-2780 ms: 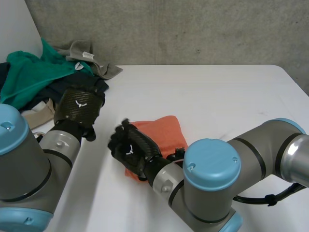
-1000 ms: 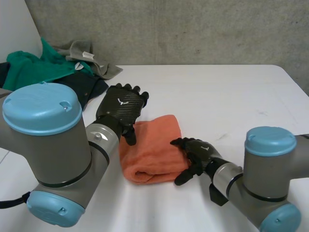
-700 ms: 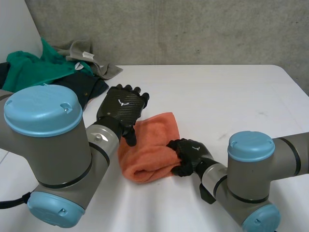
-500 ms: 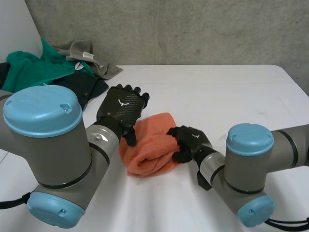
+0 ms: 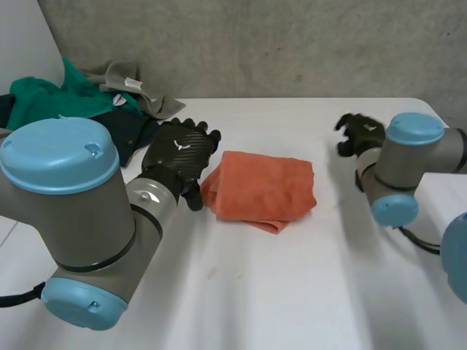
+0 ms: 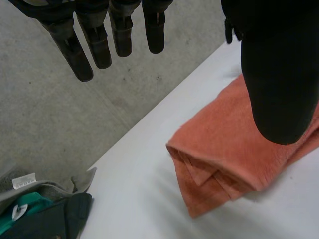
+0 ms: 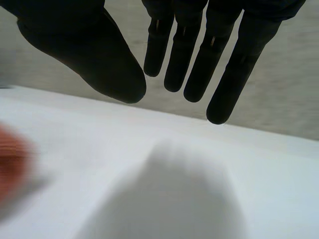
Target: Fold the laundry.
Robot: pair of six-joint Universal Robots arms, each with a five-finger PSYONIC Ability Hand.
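Folded orange towel (image 5: 261, 191) lies mid-way across the white table (image 5: 292, 292) | left hand (image 5: 179, 157) just beside its edge, fingers released | right hand (image 5: 359, 133) well apart, fingers released | clothes pile (image 5: 51, 113) at the far corner

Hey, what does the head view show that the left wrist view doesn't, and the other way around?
Head view adds: the right robot hand over the table's right side, both arms, and the orange towel's whole folded outline. Left wrist view adds: the stacked layers at the towel's corner by the left robot hand, and that hand's straight fingers from the palm side. Shared: the towel, the left robot hand beside it, the laundry pile, the white table.
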